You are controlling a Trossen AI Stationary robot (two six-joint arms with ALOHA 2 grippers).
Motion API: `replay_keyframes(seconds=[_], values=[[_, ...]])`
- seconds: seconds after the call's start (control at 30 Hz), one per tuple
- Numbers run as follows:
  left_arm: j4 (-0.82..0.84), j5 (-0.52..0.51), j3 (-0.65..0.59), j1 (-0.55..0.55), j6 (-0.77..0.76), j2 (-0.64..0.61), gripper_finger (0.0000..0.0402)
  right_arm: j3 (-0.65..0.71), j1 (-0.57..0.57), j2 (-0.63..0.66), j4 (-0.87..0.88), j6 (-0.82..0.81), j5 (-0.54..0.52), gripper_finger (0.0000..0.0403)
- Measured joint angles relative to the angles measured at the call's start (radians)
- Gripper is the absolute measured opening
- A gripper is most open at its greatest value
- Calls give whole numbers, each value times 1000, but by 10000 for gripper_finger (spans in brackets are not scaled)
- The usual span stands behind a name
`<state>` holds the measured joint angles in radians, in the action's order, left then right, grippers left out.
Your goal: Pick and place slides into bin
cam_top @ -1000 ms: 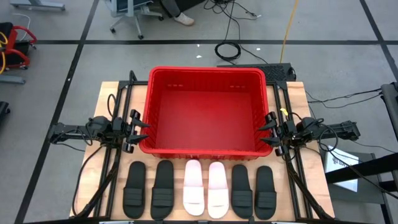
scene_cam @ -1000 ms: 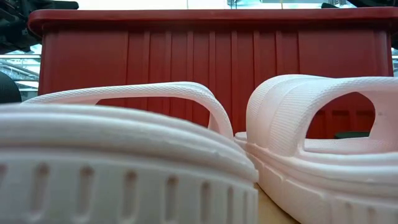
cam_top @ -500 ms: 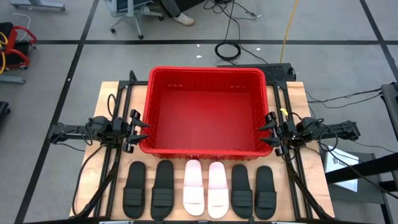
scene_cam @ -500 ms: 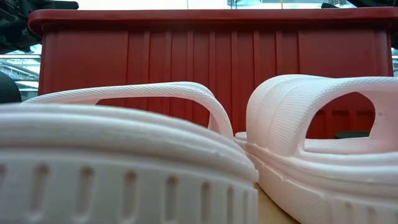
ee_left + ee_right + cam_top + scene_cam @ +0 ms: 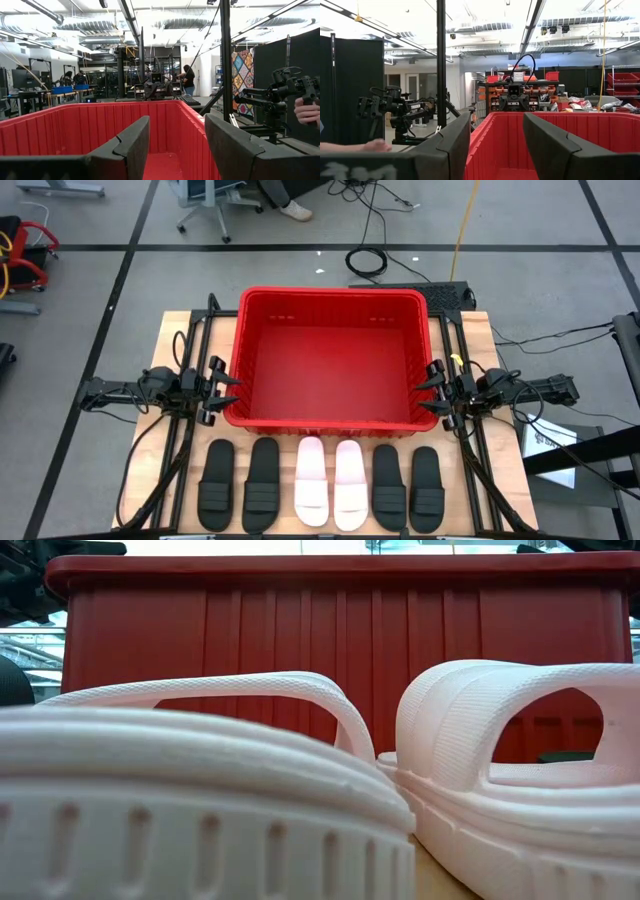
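Observation:
The red bin [image 5: 330,360] stands in the middle of the table; its near wall fills the low view [image 5: 340,650]. Six slides lie in a row on their soles near the table's front edge: two black [image 5: 217,484] [image 5: 262,484], two pale pink-white [image 5: 312,481] [image 5: 350,483], two black [image 5: 388,485] [image 5: 427,487]. The pale pair looms in the low view [image 5: 520,770]. My left gripper [image 5: 225,389] is open beside the bin's left wall. My right gripper [image 5: 429,391] is open beside the bin's right wall. Both hold nothing.
Black frame rails [image 5: 190,450] run along both sides of the table. A person's hand [image 5: 307,110] shows beyond the table in the left wrist view, another hand [image 5: 370,146] in the right wrist view. Bare wood lies between the slides and the bin.

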<state>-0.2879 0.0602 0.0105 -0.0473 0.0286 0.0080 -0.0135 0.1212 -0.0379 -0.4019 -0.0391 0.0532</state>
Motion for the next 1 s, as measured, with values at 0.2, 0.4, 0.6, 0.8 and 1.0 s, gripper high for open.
replay_keyframes(seconds=[0.2, 0.4, 0.6, 0.8, 1.0], values=[[0, 0, 0, 0, -1, 0, 198, 0, 0, 0, 0, -1, 0, 171], [0, 0, 0, 0, -3, 0, 198, 0, 0, 0, 0, -1, 0, 171], [-4, -1, 0, 0, -9, 0, 198, 0, 0, 0, 0, -1, 0, 171], [-21, -13, 0, 0, -36, 0, 198, 0, 0, 0, -1, -1, 0, 171], [-33, -17, 0, 0, -38, 0, 198, 0, 0, 0, -21, 1, 0, 171]])
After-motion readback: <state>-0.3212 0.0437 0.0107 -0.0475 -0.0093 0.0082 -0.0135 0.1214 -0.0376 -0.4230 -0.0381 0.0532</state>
